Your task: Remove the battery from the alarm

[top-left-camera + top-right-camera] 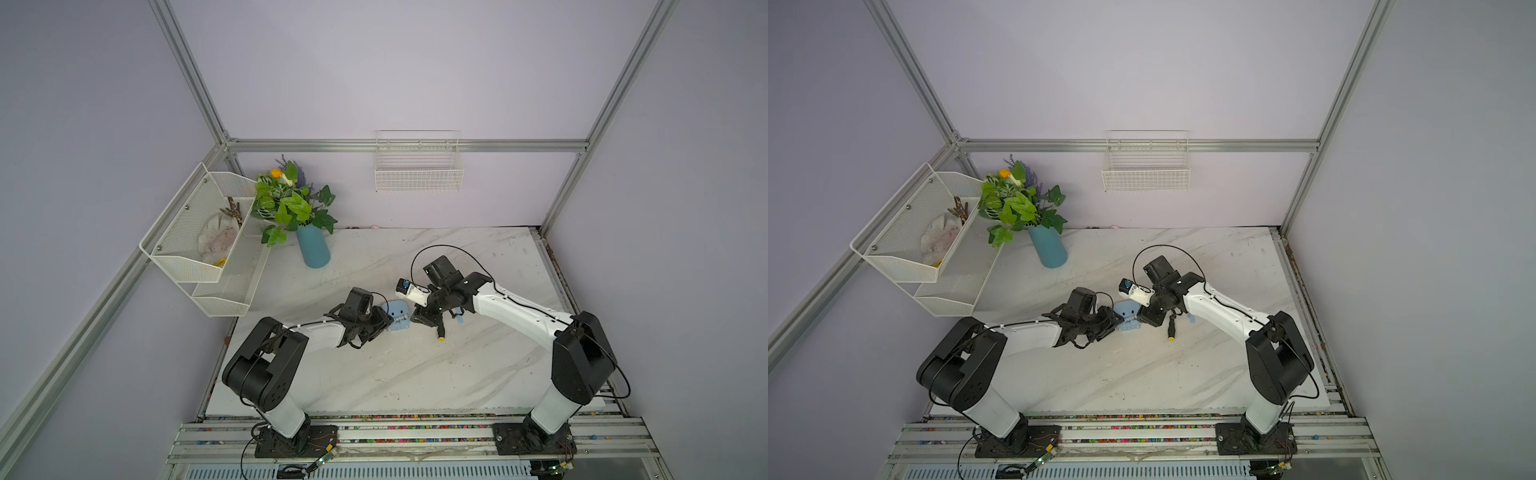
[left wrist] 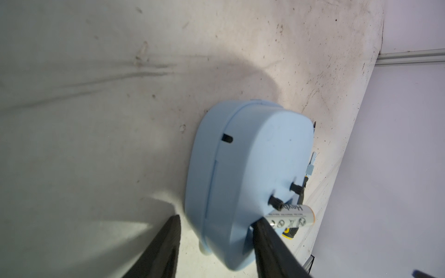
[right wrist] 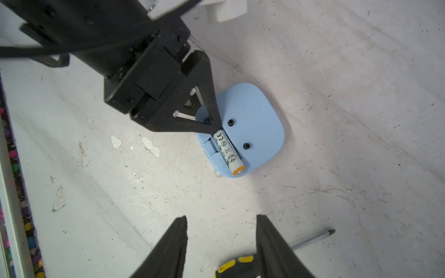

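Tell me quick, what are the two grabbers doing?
Left gripper: jaws closed on the alarm's edge, one fingertip at the battery end in the alarm.
Right gripper: jaws open, holding nothing.

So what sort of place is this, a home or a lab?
Probably a robotics test cell dressed like a home: an aluminium frame, robot arms bolted to a rail, and a vase on a marble-look tabletop.

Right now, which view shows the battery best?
The right wrist view: the battery lies nearly whole in the alarm's open compartment, markings visible. The left wrist view shows part of it; in both top views it is barely visible.
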Motion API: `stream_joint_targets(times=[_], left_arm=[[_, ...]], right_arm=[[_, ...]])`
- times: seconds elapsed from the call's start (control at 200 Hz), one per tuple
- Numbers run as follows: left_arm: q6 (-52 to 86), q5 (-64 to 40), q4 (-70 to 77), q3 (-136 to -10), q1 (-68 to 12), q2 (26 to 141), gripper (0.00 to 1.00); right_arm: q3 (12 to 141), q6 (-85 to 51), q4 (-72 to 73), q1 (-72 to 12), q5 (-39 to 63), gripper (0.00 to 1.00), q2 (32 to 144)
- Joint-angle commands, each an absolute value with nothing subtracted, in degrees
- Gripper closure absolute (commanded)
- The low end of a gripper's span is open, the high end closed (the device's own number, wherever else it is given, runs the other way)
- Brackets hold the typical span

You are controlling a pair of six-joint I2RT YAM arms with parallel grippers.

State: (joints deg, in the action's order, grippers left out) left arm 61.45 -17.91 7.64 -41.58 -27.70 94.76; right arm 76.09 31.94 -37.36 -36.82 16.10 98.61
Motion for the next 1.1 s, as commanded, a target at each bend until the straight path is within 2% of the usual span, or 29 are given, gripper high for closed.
stream_joint_targets(times=[0.0,0.54,1.09], left_arm=[[60.73,-17.71,3.87,-40.87,-27.87,97.28,0.48],[60.82,-17.67,3.87,-41.04,-27.95,97.47,0.48],[60.97,-17.68,4.13,-40.83,-27.86,97.50,0.49]], right_arm=[[78.92,36.01,-38.57,-37.26,15.06,0.48,102.07],[85.02,38.15,-40.22,-37.45,17.22,0.49,110.84],[86.17,38.95,-40.61,-37.45,18.54,0.52,114.43]])
